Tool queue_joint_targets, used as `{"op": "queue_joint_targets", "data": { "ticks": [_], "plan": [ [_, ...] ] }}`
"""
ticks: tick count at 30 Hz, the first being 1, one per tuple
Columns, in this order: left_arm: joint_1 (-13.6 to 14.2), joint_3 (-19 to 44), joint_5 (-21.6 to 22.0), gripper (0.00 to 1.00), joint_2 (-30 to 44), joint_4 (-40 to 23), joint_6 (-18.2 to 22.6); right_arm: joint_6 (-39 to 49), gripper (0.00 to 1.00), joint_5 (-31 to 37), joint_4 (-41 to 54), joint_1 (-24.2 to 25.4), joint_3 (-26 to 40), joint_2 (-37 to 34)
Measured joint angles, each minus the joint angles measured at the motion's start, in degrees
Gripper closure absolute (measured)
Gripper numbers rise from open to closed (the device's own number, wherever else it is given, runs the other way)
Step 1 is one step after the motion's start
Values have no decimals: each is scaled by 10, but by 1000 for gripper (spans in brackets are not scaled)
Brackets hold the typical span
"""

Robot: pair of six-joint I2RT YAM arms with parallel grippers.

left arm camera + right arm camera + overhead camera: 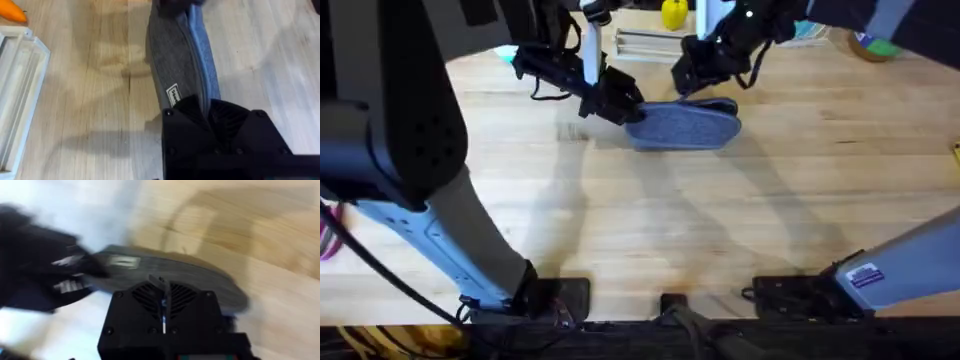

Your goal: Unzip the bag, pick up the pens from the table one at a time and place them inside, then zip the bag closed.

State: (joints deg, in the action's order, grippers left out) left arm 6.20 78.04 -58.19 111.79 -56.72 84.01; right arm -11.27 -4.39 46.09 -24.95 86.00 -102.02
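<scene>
The blue-grey bag (688, 127) is held up above the table (650, 220) at the back centre, its long side running left to right. My left gripper (628, 110) is shut on the bag's left end; in the left wrist view the bag (175, 60) stretches away from that gripper (200, 107). My right gripper (688, 88) hangs over the bag's far edge. In the right wrist view its fingers (182, 300) stand close together over the bag (200, 280), with a thin metal zipper pull (162, 286) between them. The pens are out of view.
A white tray (642, 42) and a yellow object (673, 14) sit behind the bag. The tray (20, 90) also lies beside the bag in the left wrist view, with an orange object (11, 11) past it. A colourful bowl (876, 46) stands at the back right.
</scene>
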Motion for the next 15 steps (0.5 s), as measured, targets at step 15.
{"op": "queue_joint_targets", "data": {
  "ticks": [15],
  "plan": [
    [6, 0, -8, 959, 0, 2, -1, -84, 968, 119, 75, 127, 0, 2]
  ]
}}
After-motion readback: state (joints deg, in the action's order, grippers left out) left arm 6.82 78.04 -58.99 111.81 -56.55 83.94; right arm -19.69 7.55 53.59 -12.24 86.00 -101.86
